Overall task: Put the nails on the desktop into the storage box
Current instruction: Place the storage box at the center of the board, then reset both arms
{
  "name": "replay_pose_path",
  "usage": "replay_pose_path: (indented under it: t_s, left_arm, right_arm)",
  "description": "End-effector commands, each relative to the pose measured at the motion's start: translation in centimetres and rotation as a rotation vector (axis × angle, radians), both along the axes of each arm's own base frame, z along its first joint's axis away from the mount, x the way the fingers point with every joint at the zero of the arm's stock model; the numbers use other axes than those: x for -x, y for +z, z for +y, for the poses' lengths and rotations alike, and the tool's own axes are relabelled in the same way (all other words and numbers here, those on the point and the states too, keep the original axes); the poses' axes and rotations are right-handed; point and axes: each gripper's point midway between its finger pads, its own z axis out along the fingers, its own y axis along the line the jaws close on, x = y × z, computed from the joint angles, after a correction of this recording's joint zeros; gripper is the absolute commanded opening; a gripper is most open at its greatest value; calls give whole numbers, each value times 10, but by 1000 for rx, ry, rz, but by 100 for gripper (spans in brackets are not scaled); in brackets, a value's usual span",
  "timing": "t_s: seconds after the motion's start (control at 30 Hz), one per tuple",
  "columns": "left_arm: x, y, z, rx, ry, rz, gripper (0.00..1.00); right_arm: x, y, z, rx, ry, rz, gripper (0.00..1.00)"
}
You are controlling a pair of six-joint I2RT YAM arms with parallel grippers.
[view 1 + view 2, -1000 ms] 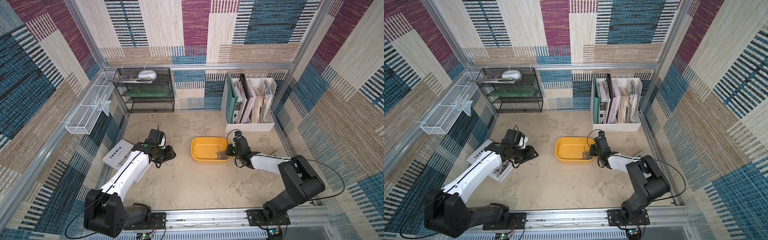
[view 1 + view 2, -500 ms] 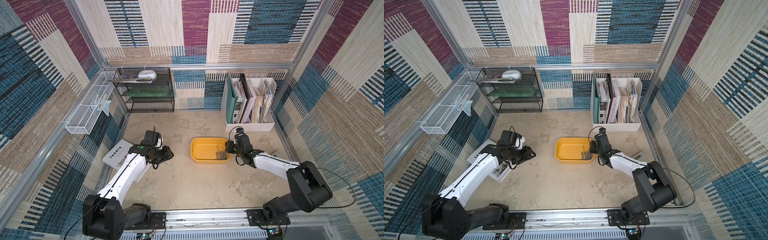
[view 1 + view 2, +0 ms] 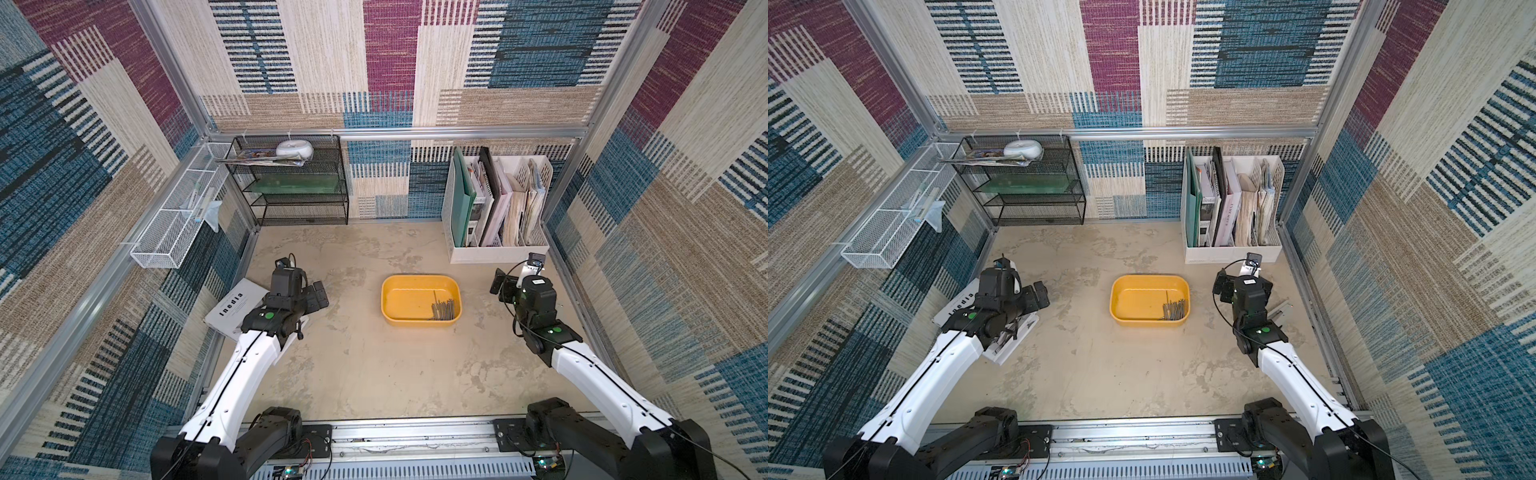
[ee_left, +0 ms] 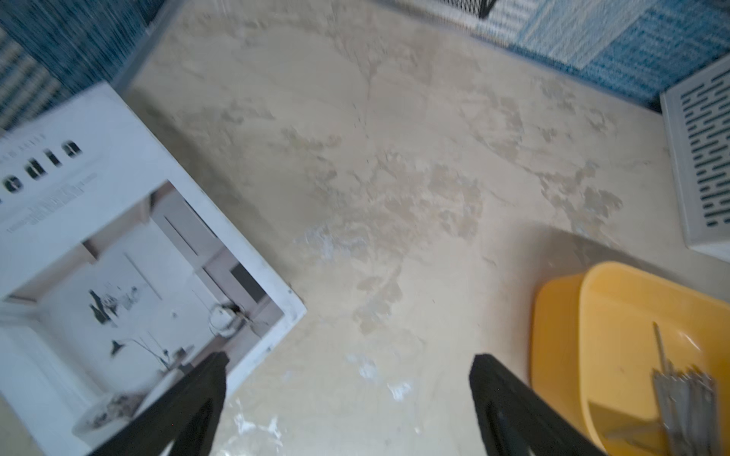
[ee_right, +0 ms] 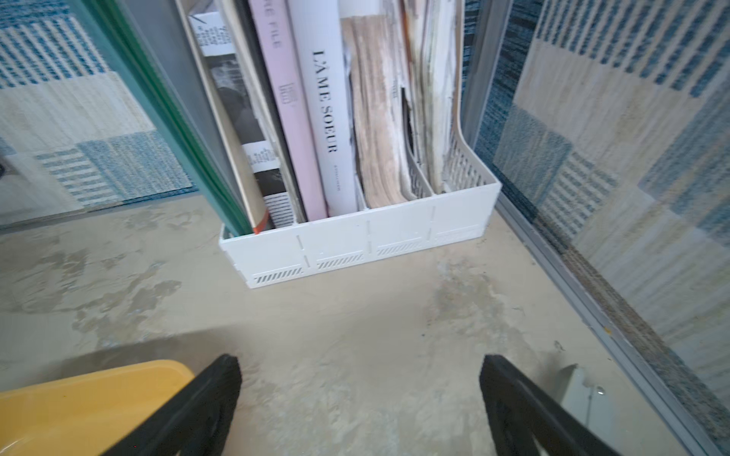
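Note:
The storage box (image 3: 405,297), a yellow tub, stands mid-desktop (image 3: 374,365) in both top views. The nails (image 3: 444,309) lie bundled in its near right corner, and one points toward the far rim. The left wrist view shows the storage box (image 4: 616,335) and nails (image 4: 683,395) too. My left gripper (image 3: 318,293) hovers left of the box, open and empty (image 4: 349,367). To the right of the box my right gripper (image 3: 503,286) is open with only bare desktop between its fingers (image 5: 359,371). No nail shows on the bare desktop.
A white magazine (image 3: 237,307) lies under my left arm. A white file organiser (image 3: 496,249) stands back right, a black mesh shelf (image 3: 299,187) back left, and a white mesh basket (image 3: 174,232) hangs on the left wall. A small pale object (image 3: 1281,309) lies by the right wall.
The right gripper has drawn back from the storage box's right rim to the right and opened. The left gripper has pulled back left and opened wider.

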Motion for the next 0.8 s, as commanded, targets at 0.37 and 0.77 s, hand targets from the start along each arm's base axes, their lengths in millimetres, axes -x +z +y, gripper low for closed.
replay_pose_path:
  t_s: [0.37, 0.77]
  left_arm:
    - [-53, -26, 29, -299, -47, -248, 98]
    - [-71, -77, 21, -320, -93, -321, 98]
  right_arm:
    - [1, -55, -95, 9, -287, -60, 100]
    - [7, -48, -68, 39, -99, -224, 100]
